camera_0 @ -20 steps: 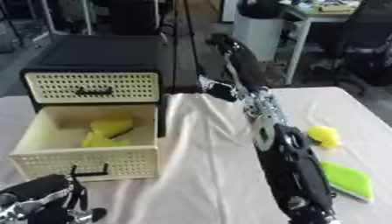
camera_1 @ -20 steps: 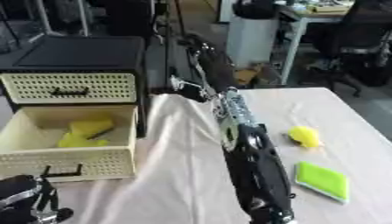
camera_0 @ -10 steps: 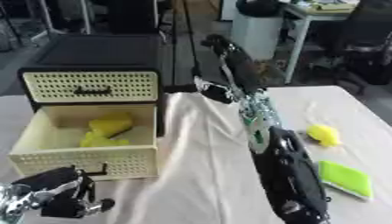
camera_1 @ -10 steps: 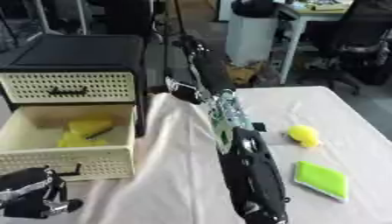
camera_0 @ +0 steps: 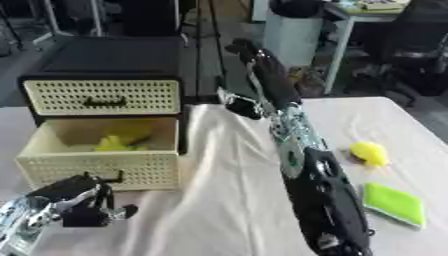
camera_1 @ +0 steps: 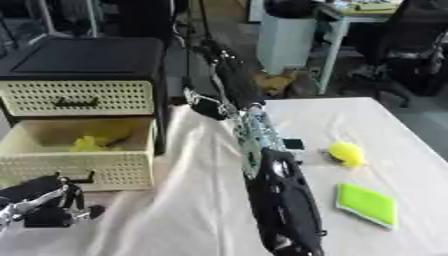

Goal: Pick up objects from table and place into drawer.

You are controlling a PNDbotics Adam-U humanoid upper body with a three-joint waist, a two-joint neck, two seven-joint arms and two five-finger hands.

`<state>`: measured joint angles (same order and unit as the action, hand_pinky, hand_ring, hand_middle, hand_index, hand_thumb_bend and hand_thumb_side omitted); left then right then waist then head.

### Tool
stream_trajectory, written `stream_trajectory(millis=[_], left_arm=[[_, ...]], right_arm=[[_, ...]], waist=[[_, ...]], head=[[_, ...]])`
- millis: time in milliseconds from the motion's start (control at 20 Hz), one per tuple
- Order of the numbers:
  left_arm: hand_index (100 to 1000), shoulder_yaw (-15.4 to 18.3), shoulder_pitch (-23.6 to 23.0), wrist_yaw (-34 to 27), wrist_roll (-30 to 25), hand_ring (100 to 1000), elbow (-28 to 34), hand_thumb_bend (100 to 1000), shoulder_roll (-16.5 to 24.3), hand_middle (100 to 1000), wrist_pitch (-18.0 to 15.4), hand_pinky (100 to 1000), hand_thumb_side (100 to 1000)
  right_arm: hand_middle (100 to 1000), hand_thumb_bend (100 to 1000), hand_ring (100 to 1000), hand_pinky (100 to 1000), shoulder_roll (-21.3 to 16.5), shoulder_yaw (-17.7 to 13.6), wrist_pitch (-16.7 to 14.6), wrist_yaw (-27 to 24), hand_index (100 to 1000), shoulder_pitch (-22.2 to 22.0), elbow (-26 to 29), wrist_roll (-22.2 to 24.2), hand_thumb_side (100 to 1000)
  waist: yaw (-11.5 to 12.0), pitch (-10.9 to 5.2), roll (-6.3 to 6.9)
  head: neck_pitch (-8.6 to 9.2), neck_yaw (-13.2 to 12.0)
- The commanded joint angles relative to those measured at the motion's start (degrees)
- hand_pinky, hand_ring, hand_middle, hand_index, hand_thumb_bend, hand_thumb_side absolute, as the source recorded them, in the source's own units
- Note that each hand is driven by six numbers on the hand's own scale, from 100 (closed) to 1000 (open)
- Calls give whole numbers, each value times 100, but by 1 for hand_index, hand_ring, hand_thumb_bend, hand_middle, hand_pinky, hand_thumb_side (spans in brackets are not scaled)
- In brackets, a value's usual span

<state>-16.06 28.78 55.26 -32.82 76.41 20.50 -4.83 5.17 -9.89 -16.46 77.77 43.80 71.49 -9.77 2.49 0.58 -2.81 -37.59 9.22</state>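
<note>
At my far left, low in the corner, my left hand (camera_0: pixel 74 202) sits just in front of the open drawer (camera_0: pixel 96 161), its fingers curled in with nothing that I can see between them, so I read it as clenched and empty. The drawer is the lower one of a small black cabinet (camera_0: pixel 109 55) with cream perforated fronts; it is pulled out toward me, and something yellow (camera_0: pixel 118 143) already lies inside near the back. The upper drawer above it is closed. Moving right, my right arm (camera_0: pixel 302 165) runs up the middle of the table (camera_0: pixel 227 200) as a long dark column from the bottom edge to beyond the table's far side, and I can see its hand at the far end in both views, with its fingers spread open. Right of that arm lie the things not yet put away: a rounded yellow object (camera_0: pixel 370 153), and nearer me a flat green pad (camera_0: pixel 395 203), whose long axis runs slantwise from upper left to lower right. Both lie well apart from my left hand, with the right arm between them, and both are to the right of that arm, so I judge the right side is the nearer one for either pick. The drawer then lies across the table to the left of them.
</note>
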Motion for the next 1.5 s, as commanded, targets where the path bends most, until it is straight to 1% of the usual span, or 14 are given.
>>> stream_trajectory(millis=[50,350,400,450,700,750,800,850,900,1150,1500], left_arm=[[637,137,227,189,397,321,-119,504,-9,424,74,345,1000],[640,293,481,436,784,329,-556,506,-61,430,156,358,1000],[641,315,519,477,832,332,-637,491,-64,433,168,361,1000],[641,336,554,521,882,335,-711,508,-69,435,179,365,1000],[645,443,736,787,1179,344,-1076,515,-79,443,231,376,1000],[646,469,767,835,1246,343,-1136,495,-82,443,244,375,1000],[648,499,802,879,1323,344,-1192,517,-84,445,265,376,1000],[649,525,835,917,1396,346,-1247,518,-87,448,282,378,1000],[649,549,873,949,1462,347,-1302,518,-90,449,300,379,1000],[657,664,1065,1088,1728,407,-1590,520,-103,454,379,383,1000],[660,847,1276,1154,2038,408,-1963,516,-102,457,504,379,1000]], right_arm=[[852,223,878,844,6,19,-36,29,862,86,150,6,351],[854,223,877,845,29,70,-91,20,862,118,225,-5,351],[854,215,877,845,32,80,-100,17,862,131,247,-10,357],[854,225,877,845,36,89,-108,13,862,143,267,-14,350],[855,226,875,845,63,141,-153,9,862,197,353,-22,350],[855,225,875,845,65,149,-160,6,862,202,368,-24,350],[856,226,875,845,67,158,-168,0,862,210,387,-28,349],[856,225,874,845,70,166,-174,-6,863,217,406,-31,350],[856,224,874,844,76,177,-182,-10,863,226,426,-34,352],[857,228,873,844,110,234,-229,-16,863,251,506,-34,352],[856,230,872,844,140,294,-252,-40,862,271,585,-52,353]], waist=[[-20,-37,28],[-105,21,13],[-125,34,11],[-144,46,8],[-239,103,-15],[-252,112,-18],[-266,122,-20],[-279,132,-22],[-294,144,-22],[-383,196,-32],[-500,245,-44]], head=[[61,-36],[117,-78],[125,-88],[132,-94],[182,-115],[193,-119],[203,-126],[210,-131],[221,-136],[276,-169],[346,-193]])
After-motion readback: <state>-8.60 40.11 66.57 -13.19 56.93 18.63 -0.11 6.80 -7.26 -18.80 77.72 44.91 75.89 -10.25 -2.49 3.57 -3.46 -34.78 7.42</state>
